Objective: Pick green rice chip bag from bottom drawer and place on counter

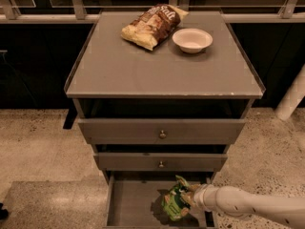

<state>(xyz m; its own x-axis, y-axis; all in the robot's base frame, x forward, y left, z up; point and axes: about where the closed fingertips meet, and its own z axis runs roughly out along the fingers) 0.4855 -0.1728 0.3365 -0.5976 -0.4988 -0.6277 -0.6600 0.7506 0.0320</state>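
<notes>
A: Where is the green rice chip bag (174, 205)?

B: In the open bottom drawer (133, 204), right of its middle and toward the front. It hangs from the gripper, crumpled, with its shadow on the drawer floor to its left.

A: And the gripper (188, 197)?

B: Right against the bag's right side, raised off the drawer floor. Its fingers look pinched on that edge of the bag, holding it, though the bag covers most of them.

A: How is the arm (248, 206) lying?

B: Sloping down to the gripper. The white forearm comes in from the lower right corner, crosses the drawer's right wall and points left, with the wrist lower than the elbow end.

A: What is above?

B: Two closed grey drawers, each with a small round knob (162, 134) at its centre. Above them is the counter (157, 70), grey with a pale front edge.

A: Is anything on it?

B: At the back there is a brown-and-cream chip bag (151, 25) lying flat, and a white bowl (192, 39) just beside it on the right. Speckled floor (38, 142) surrounds the cabinet.
</notes>
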